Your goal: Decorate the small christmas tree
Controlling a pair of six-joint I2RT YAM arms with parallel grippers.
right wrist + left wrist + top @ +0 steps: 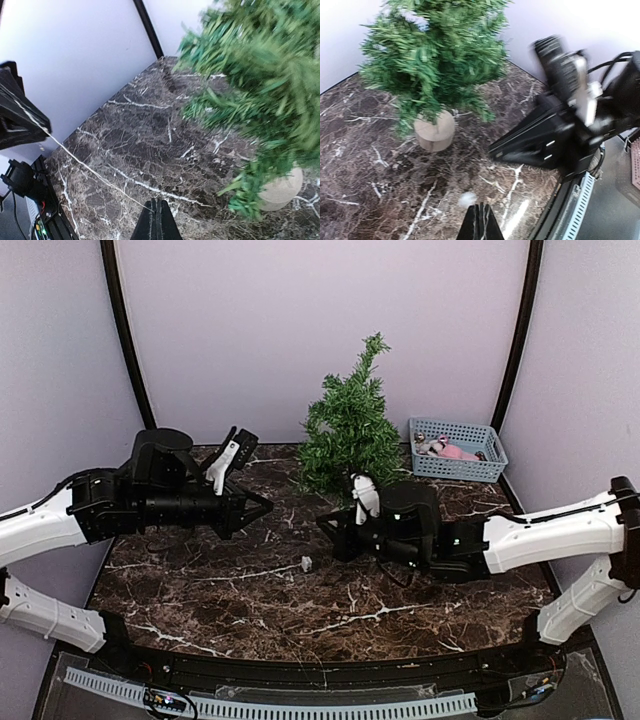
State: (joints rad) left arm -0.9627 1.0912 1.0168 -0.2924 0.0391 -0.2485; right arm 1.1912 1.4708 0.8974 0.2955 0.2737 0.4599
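Top external: fixed high at the near side, looking down and forward over the whole marble table (200, 590).
Left wrist: low, close, facing right toward the small christmas tree (435, 60).
Right wrist: low, closer, facing left.
Shared by all: tree, tabletop.

desk (200, 590): you see a dark marble look, white veins, glossy sheen
small christmas tree (348, 425): bristly green needles, matt; pale, smooth wooden disc base (434, 131)
basket (455, 468), 2 o'clock: blue-grey plastic lattice
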